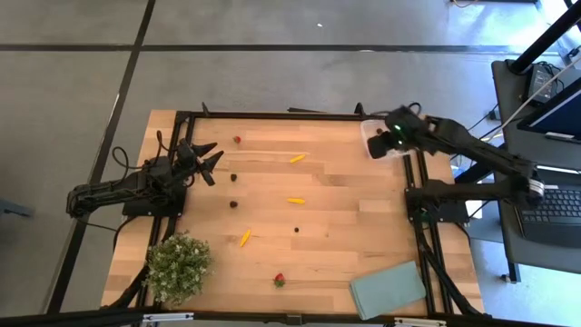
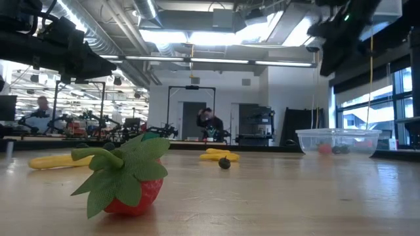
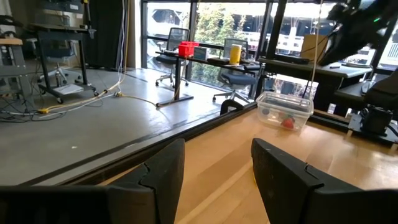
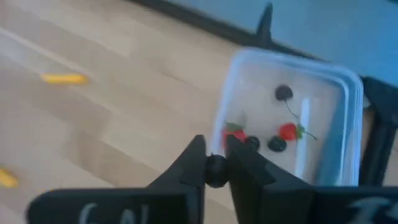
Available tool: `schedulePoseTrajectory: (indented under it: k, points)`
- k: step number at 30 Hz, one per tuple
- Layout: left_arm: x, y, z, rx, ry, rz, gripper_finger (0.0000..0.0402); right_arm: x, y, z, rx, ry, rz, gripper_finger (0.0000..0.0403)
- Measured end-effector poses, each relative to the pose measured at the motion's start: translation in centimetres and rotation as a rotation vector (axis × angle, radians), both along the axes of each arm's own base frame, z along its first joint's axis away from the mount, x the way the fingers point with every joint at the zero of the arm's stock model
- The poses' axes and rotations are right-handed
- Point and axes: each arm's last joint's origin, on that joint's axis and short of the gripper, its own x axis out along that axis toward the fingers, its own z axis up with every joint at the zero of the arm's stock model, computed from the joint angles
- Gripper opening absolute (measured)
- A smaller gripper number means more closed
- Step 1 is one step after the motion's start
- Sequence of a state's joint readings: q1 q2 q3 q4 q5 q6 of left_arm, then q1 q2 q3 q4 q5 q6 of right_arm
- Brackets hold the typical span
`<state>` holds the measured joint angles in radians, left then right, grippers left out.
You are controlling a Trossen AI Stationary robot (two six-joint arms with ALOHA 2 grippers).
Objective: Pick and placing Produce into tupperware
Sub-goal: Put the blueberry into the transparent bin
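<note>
Dark berry point(image 4: 216, 170) sat pinched in right gripper point(image 4: 216, 163) — hovering at near rim of tupperware point(image 4: 348, 93), container just ahead; left gripper point(image 3: 217, 168) idle, jaws apart.

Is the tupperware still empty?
No. The tupperware holds two red strawberries and three dark berries; no lid on it.

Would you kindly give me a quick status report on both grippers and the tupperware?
Right gripper shut on a dark berry, above the tupperware's edge. Left gripper open, empty, at table's left. Tupperware holds two strawberries and berries. Nothing in the way.
</note>
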<state>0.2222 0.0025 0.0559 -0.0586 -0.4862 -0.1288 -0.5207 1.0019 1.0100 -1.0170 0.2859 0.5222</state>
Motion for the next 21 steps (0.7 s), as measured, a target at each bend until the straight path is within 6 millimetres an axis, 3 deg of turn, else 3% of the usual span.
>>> schedulePoseTrajectory:
  k: [6, 12, 21]
  points:
    - [0.0, 0.0, 0.0, 0.000, 0.000, 0.000, 0.0179, 1.0, -4.4, -3.2, 0.148, 0.140, -0.057, 0.0048]
    - [0.0, 0.0, 0.0, 0.000, 0.000, 0.000, 0.0179, 1.0, -8.1, -5.9, 0.271, 0.166, -0.108, 0.0048]
    - [0.0, 0.0, 0.0, 0.000, 0.000, 0.000, 0.0179, 0.6, -11.5, -9.3, 0.402, 0.195, -0.184, 0.0048]
